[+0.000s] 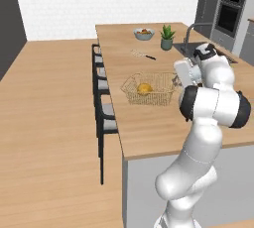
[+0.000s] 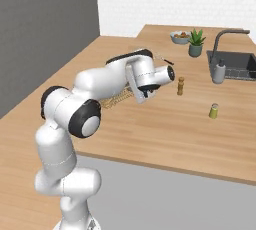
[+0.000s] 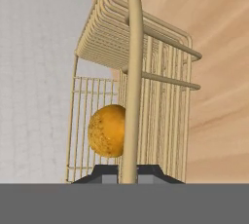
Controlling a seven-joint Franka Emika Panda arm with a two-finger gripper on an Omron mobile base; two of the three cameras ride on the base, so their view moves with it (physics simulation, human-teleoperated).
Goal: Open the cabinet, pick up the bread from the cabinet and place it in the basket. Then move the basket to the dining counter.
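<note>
The tan wire basket (image 1: 149, 89) is over the light-wood dining counter (image 1: 144, 128), near the stool-side edge. Whether it rests on the top or hangs just above it I cannot tell. The round golden-brown bread (image 1: 144, 88) lies inside it, and shows through the mesh in the hand view as bread (image 3: 107, 130). My gripper (image 1: 176, 79) is at the basket's right end. In the hand view the gripper (image 3: 127, 174) is shut on the basket's rounded rim (image 3: 131, 72), which runs up between the dark fingertips (image 3: 99, 173). From the right base view my arm hides most of the basket (image 2: 116, 100).
A fruit bowl (image 1: 144, 33), a potted plant (image 1: 167, 37) and a knife (image 1: 144, 54) lie further along the counter. The sink with its tap (image 2: 227, 36), a soap bottle (image 2: 218, 71), a brown shaker (image 2: 180, 86) and a yellow shaker (image 2: 213, 111) stand right of the hand. Dark stools (image 1: 101, 88) line the left edge.
</note>
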